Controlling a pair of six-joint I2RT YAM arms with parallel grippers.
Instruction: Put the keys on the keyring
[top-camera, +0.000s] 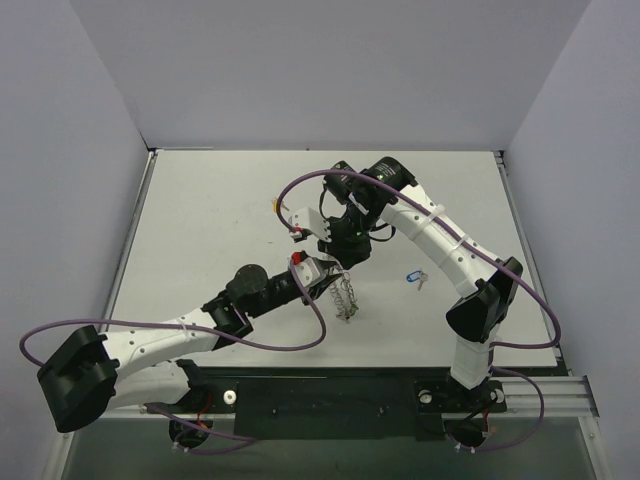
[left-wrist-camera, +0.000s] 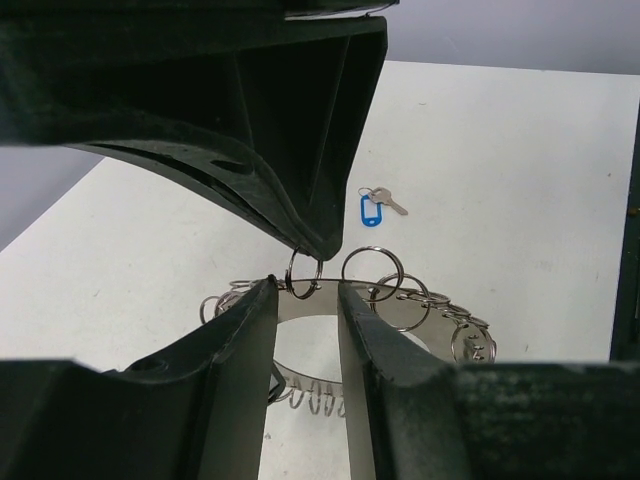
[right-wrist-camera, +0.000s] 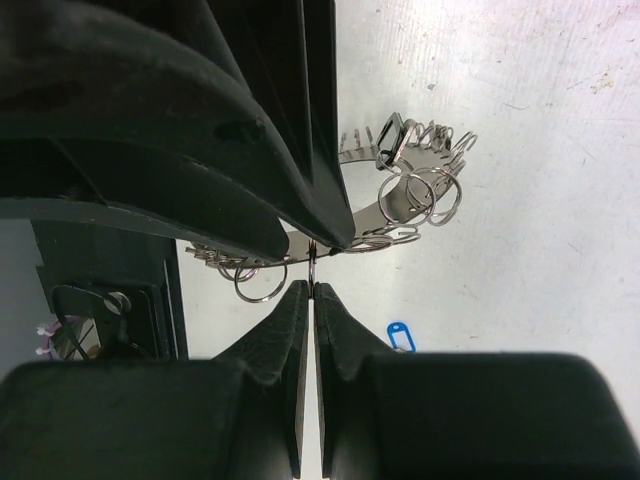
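Right gripper (right-wrist-camera: 312, 290) clamped tight on a small split ring of the keyring (right-wrist-camera: 375, 205); left gripper (left-wrist-camera: 307, 290) fingers straddle the ring's flat band, gap visible, can't tell if it grips; left wrist shows the blue key (left-wrist-camera: 372, 208) whole on the table (left-wrist-camera: 520, 150); right wrist crops it; top view hides the pinch.

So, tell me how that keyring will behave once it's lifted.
Probably stiff: the keyring is a thin band bent into a loop. Its small rings hang loose, so they would likely swing and snag. Bare shiny metal may slip in a grip.
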